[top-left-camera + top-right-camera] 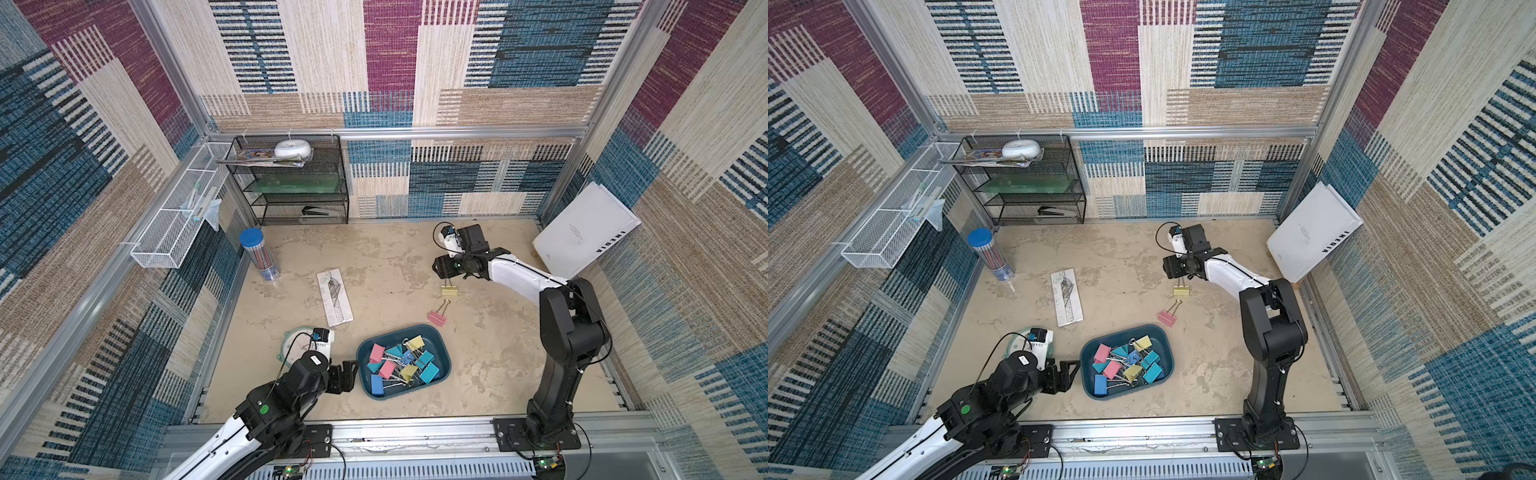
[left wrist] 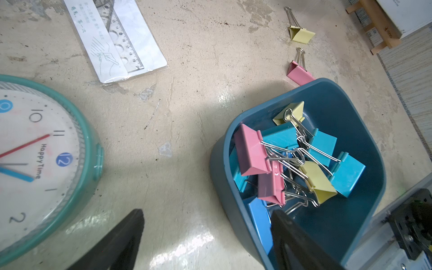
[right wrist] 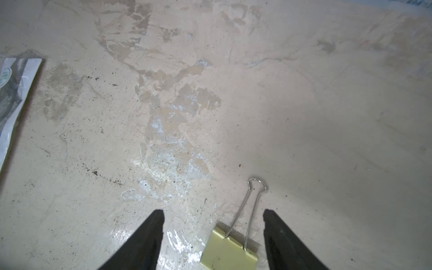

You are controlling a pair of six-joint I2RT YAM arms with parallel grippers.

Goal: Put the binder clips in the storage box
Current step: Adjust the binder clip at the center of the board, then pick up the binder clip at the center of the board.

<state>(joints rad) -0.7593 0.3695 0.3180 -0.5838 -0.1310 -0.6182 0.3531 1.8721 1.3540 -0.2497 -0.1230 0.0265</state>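
Note:
The dark teal storage box [image 1: 436,338] [image 1: 1160,336] [image 2: 346,93] sits front-centre and holds several pink, yellow, teal and blue binder clips [image 1: 401,363] [image 2: 292,159]. Behind it on the table lie a yellow clip [image 1: 449,289] [image 1: 1181,289] [image 2: 301,35] and a pink clip [image 1: 437,316] [image 1: 1167,318] [image 2: 299,74]. My right gripper [image 1: 441,268] [image 3: 212,211] hangs open over the yellow clip [image 3: 229,252], which lies flat between its fingers. My left gripper [image 1: 349,372] [image 2: 207,212] is open and empty at the box's left side, one finger over the table and one over the box.
A teal-rimmed clock [image 1: 291,353] [image 2: 88,149] lies under my left wrist. A packaged ruler [image 1: 334,297], a pencil tube [image 1: 259,255], a black mesh rack [image 1: 291,183] and a white wire basket [image 1: 178,216] are to the left and back. A white book [image 1: 586,230] leans at the right wall.

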